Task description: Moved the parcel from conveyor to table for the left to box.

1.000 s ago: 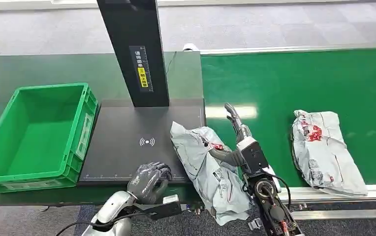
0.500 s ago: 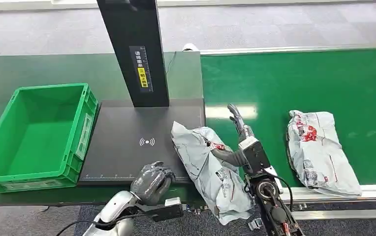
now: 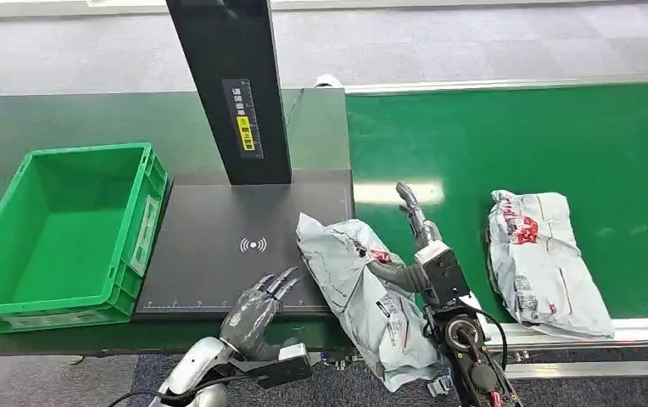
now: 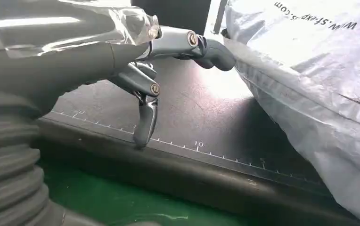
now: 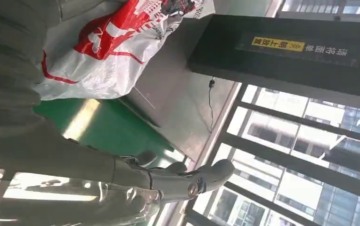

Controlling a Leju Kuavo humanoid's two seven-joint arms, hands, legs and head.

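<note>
A crumpled grey parcel [image 3: 363, 288] with red print lies across the right front corner of the black scanner mat [image 3: 219, 229] and hangs over the table's front edge. My right hand [image 3: 418, 246] is beside it on the conveyor side, fingers straight and pointing away, thumb lying against the bag. In the right wrist view the parcel [image 5: 117, 42] sits by the wrist of that hand [image 5: 168, 179], not inside it. My left hand [image 3: 257, 307] hovers at the mat's front edge with fingers spread. In the left wrist view one of its fingers [image 4: 206, 47] reaches close to the parcel [image 4: 310, 70].
An empty green crate [image 3: 147, 182] stands on the table at the left of the mat. A black scanner post [image 3: 227, 85] rises behind the mat. A second grey parcel [image 3: 545, 263] lies on the green conveyor [image 3: 516, 144] to the right, near its front rail.
My left hand's fingers have uncurled and spread apart. The second parcel has travelled left along the conveyor. My right hand has barely shifted beside the first parcel.
</note>
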